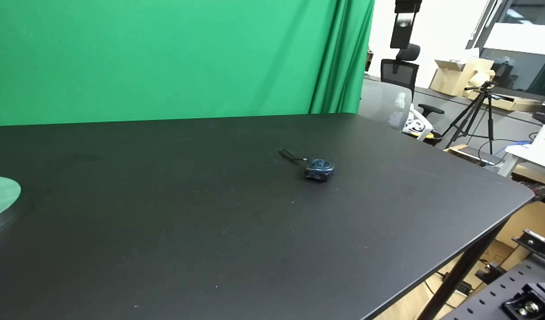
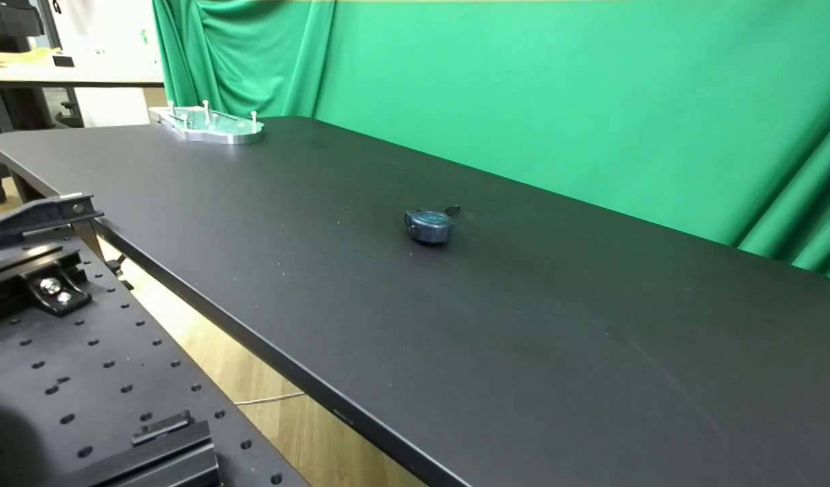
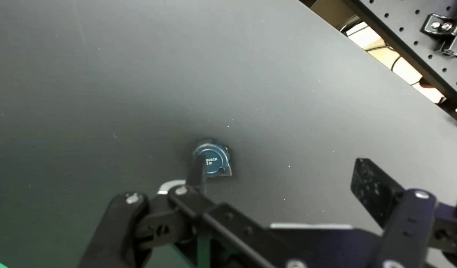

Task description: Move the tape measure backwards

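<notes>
The gripper (image 3: 280, 175) comes nearest the camera, entering along the lower border of the wrist view with its dark linkage spread across the foreground. Ahead of it lies the tape measure (image 3: 216, 160), a blue disc in a dark case, lettered in white: BOSCH, with 3 m under it. One finger (image 3: 196, 174) cuts across the left part of the case in that view and hides some of it; the second finger (image 3: 371, 186) stands well off to the right. The jaws are wide apart, the dark top of the table (image 3: 288, 93) showing between them. What shows of the arm is this gripper, held over the table, its camera facing down.

In both exterior views the tape measure rests on its side, label up, apart from the fingers, between the edge along the green curtain (image 1: 165, 53) and the long edge facing the perforated board (image 2: 124, 348). Its thin dark strap (image 1: 291, 155) points toward the curtain-side edge. A pale mark on the board-side edge is too small to read.

Near one short edge, toward the curtain-side corner, a clear greenish plate (image 2: 220, 127) carries upright pegs (image 2: 206, 113). Past the opposite short edge, a cardboard box (image 1: 445, 82) stands with flaps up behind a black tripod (image 1: 490, 118); its contents cannot be made out.
</notes>
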`<control>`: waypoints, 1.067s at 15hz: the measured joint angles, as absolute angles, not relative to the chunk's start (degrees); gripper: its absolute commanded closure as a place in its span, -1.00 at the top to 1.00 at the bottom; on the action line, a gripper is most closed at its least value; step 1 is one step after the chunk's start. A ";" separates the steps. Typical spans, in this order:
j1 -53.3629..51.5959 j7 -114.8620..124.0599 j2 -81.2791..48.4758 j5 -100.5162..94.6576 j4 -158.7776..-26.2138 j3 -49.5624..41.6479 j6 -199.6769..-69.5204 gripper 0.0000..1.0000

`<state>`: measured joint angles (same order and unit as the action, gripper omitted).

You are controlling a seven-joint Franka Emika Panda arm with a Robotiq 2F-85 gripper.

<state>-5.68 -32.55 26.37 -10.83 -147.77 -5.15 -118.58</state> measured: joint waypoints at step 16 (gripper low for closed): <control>-2.68 -39.33 15.42 -9.80 -146.83 -9.00 -134.11 1.00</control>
